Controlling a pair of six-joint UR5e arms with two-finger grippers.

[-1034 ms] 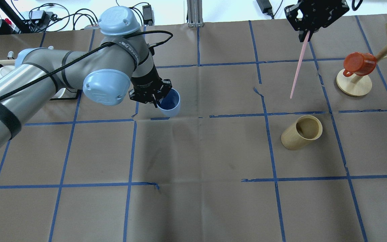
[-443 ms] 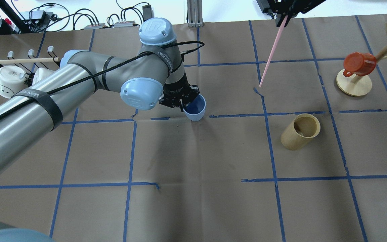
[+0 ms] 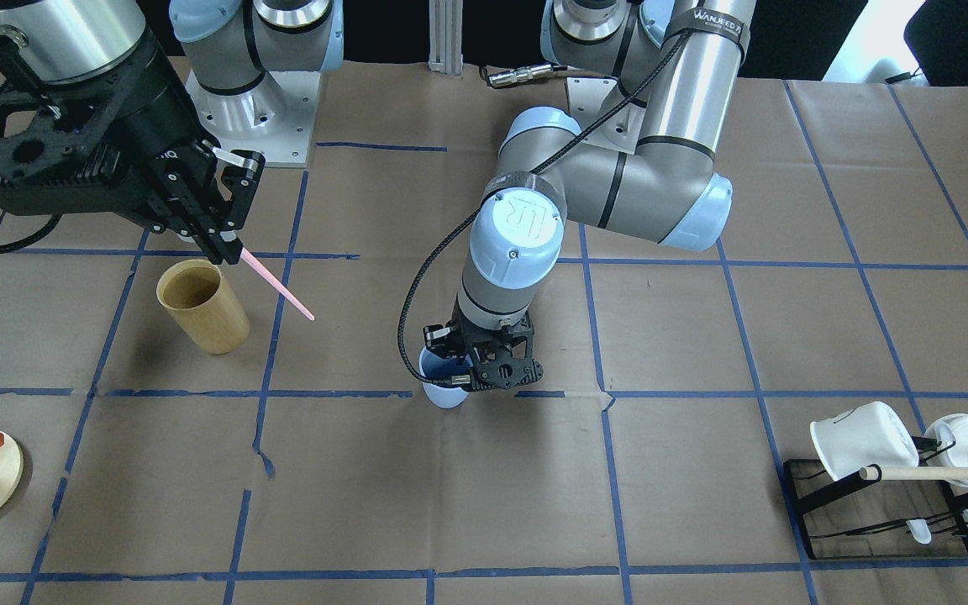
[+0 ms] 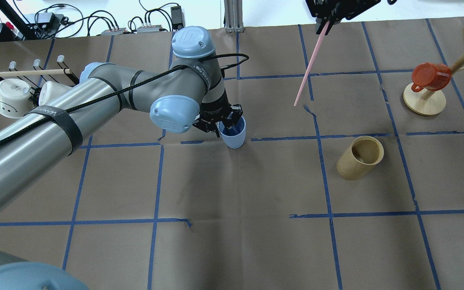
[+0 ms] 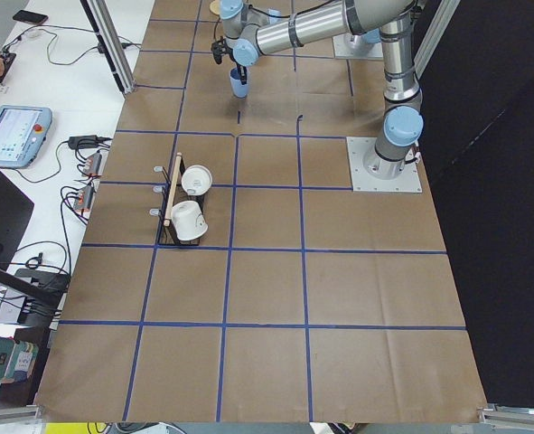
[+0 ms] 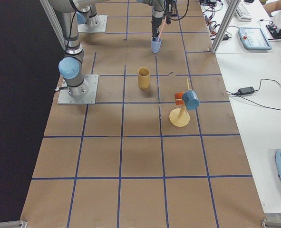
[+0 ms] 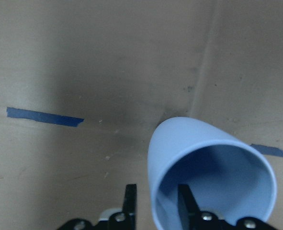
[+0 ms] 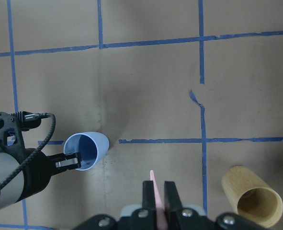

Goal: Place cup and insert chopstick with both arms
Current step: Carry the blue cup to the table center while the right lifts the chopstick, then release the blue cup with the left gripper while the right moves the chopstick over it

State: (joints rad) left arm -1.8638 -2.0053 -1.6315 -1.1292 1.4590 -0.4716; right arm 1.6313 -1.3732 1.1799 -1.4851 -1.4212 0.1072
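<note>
The light blue cup [image 4: 233,136] stands upright near a blue tape line at mid-table, at or just above the paper; I cannot tell if it touches. My left gripper [image 4: 227,124] is opening around its rim, one finger inside and one outside, as the left wrist view shows [image 7: 156,203]. The cup also shows in the front view [image 3: 442,391] and the right wrist view [image 8: 86,151]. My right gripper [image 3: 228,244] is shut on the pink chopstick [image 4: 308,68], held high and slanting down, to the right of the cup and apart from it. The stick sits between the right gripper's fingers [image 8: 159,194].
A tan wooden cylinder [image 4: 360,157] stands right of the cup. A wooden mug tree with a red mug [image 4: 429,76] stands at the far right. A black rack with white mugs [image 4: 14,94] and a wooden dowel lies at the far left.
My left arm carried the cup to the right along the tape line and lowered it. My right gripper moved left and farther back with the chopstick.
</note>
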